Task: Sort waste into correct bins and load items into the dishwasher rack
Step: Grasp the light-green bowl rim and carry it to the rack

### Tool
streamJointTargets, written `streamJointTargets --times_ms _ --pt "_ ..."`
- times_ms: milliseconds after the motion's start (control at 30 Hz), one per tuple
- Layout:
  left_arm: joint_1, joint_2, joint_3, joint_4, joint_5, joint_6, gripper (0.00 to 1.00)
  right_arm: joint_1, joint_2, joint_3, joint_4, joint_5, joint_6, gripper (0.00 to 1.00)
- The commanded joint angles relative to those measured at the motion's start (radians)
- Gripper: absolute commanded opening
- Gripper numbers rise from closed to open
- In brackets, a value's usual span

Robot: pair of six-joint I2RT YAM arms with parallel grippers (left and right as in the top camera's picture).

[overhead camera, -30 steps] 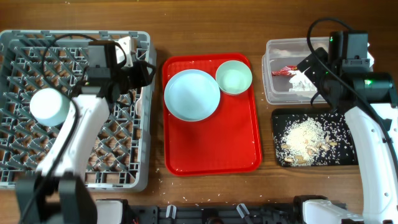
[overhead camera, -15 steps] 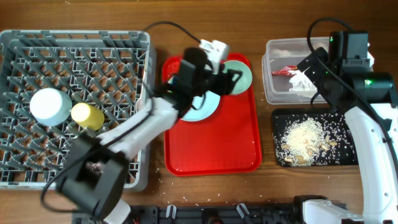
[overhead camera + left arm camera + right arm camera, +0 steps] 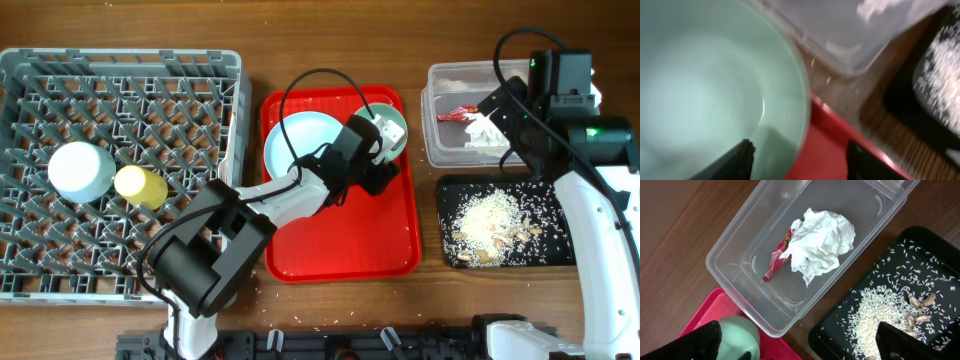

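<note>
Dishwasher rack (image 3: 120,58) sits at far left, holding a small pale-blue dish (image 3: 80,170) w/ a yellow cup (image 3: 140,186) just beside it. At centre, on the red serving tray (image 3: 340,245), the large pale-blue plate (image 3: 298,140) sits next to the light-green bowl (image 3: 700,90) in the tray's back right corner. Left gripper (image 3: 799,156) hangs at the bowl, jaws spread w/ the rim btwn them: one finger inside, one outside over the tray. At right, the clear tub (image 3: 735,245) holds crumpled tissue (image 3: 820,237) and a red wrapper (image 3: 777,255); the black tray (image 3: 837,330) in front carries rice scraps (image 3: 875,310). Right gripper (image 3: 799,332) hovers above the tub, fingers wide apart, empty.
</note>
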Motion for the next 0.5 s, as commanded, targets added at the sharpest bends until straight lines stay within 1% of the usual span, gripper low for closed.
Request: streamJointTargets --times_ms 0,33,67,133,200,267,300,367,467 --pt "0.0 0.013 0.004 -0.034 -0.009 0.013 0.47 0.0 -0.01 0.011 0.002 0.022 0.008 1.0" --pt "0.0 0.011 0.005 -0.03 -0.009 0.013 0.42 0.0 -0.01 0.011 0.002 0.022 0.007 1.0" --pt "0.0 0.011 0.005 -0.026 -0.009 0.013 0.4 0.0 -0.01 0.011 0.001 0.022 0.008 1.0" --pt "0.0 0.007 0.005 -0.015 -0.01 0.013 0.39 0.0 -0.01 0.011 0.002 0.022 0.007 1.0" --pt "0.0 0.007 0.005 -0.012 -0.01 0.013 0.33 0.0 -0.01 0.011 0.002 0.021 0.007 1.0" --pt "0.0 0.001 0.005 -0.013 -0.009 0.012 0.19 0.0 -0.01 0.011 0.002 0.022 0.008 1.0" --pt "0.0 -0.022 0.005 -0.013 -0.005 0.003 0.09 0.0 -0.01 0.011 0.002 0.022 0.007 1.0" --pt "-0.002 -0.048 0.005 -0.013 0.002 -0.017 0.04 0.0 -0.01 0.011 0.001 0.022 0.008 1.0" --pt "-0.006 -0.094 0.005 -0.016 0.018 -0.018 0.04 0.0 -0.01 0.011 0.002 0.022 0.008 1.0"
